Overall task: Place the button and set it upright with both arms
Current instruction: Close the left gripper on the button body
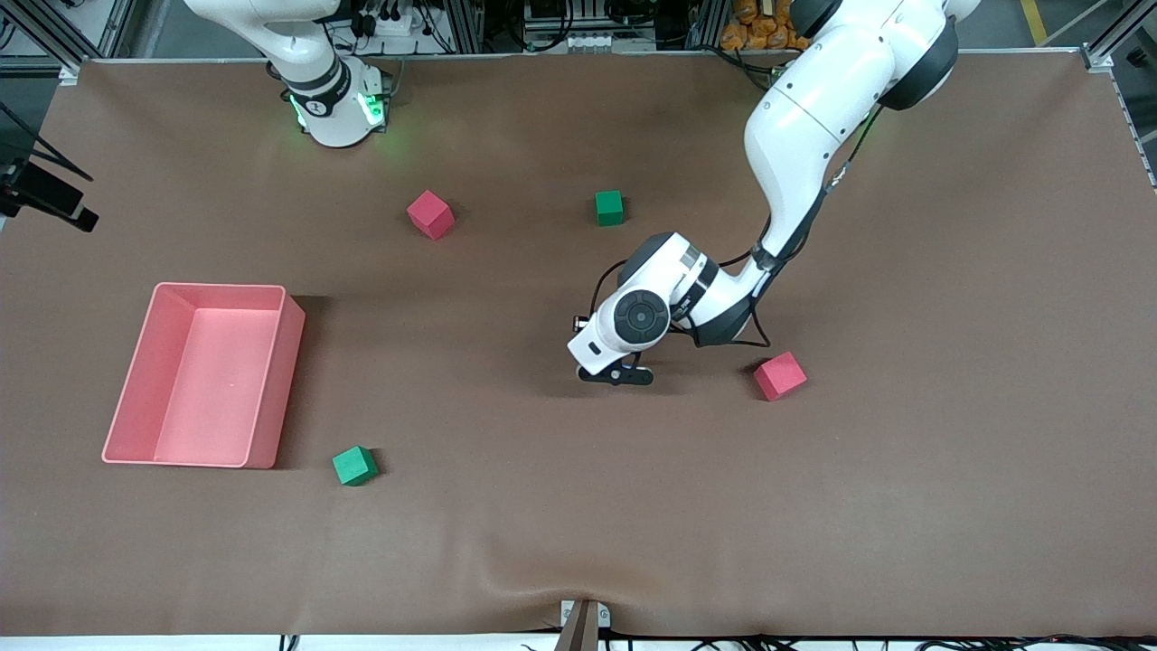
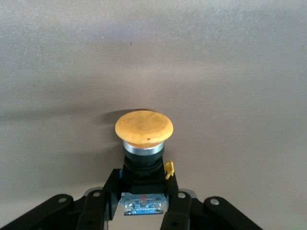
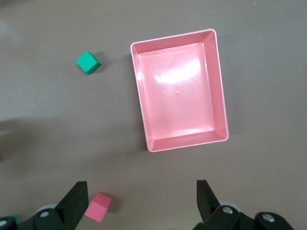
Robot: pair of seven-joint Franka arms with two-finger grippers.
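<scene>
While draped in brown cloth, table (image 1: pixel 578 524) spread wide under two white arms. Left arm (image 1: pixel 813 117) bent down from its base to mid-table, wrist low over the cloth. Right arm (image 1: pixel 298 54) waiting, mostly out of the front view, wrist camera looking straight down. Pink bin (image 1: pixel 136 389) toward the right arm's end, open side up, walls bare; seen from above too (image 3: pixel 218 91). Left gripper (image 1: pixel 616 374) low over the cloth near the red cube (image 1: pixel 779 375), fingers (image 2: pixel 180 211) closed on the black body of the button (image 2: pixel 144 136), orange cap pointing away from the wrist. Right gripper (image 3: pixel 141 201) over the cloth beside the bin, fingers (image 3: pixel 76 203) spread apart, holding nothing. Second red cube (image 1: pixel 430 214) and green cube (image 1: pixel 609 207) farther from the front camera than the left gripper. Another green cube (image 1: pixel 354 466) just beside the bin's nearer corner.
</scene>
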